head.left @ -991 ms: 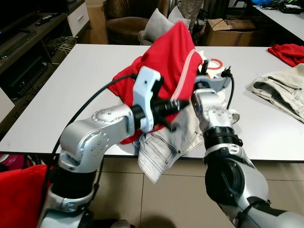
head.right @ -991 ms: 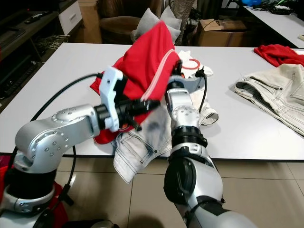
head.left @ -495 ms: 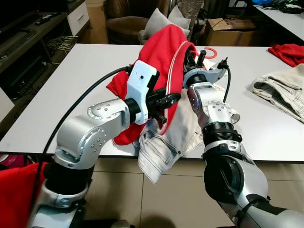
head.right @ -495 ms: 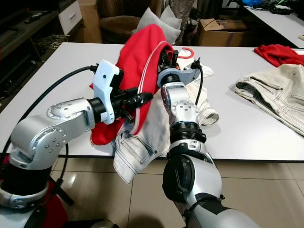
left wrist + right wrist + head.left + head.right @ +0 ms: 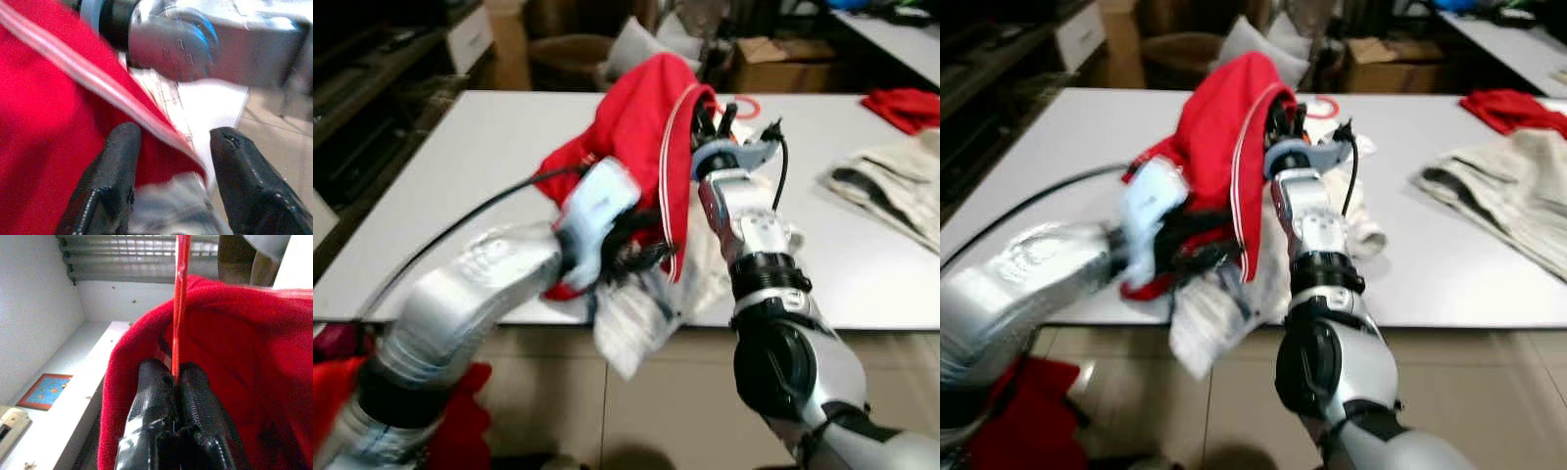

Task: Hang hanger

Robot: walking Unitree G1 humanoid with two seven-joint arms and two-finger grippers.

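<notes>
A robot stands at the near edge of a white table (image 5: 460,166), both silver arms raised in front of it; the right gripper (image 5: 173,382) is clenched on the thin red hanger (image 5: 179,308), its two black fingers pressed together around the rod, holding it up over the table; a red garment (image 5: 646,127) with a pale stripe along its edge is draped over that hanger and hangs down around the gripper; the left gripper (image 5: 168,142), blurred in the head views, sits low beside the garment's striped hem with its fingers spread apart, the fabric lying between them but not pinched; pale jeans (image 5: 636,313) trail off the table edge beneath the arms, and more light trousers (image 5: 1489,196) and another red cloth (image 5: 1503,103) lie to the right; the step in hand appears to be settling the garment on the hanger; hanging it next would call for a rail or hook, and I see none here.
</notes>
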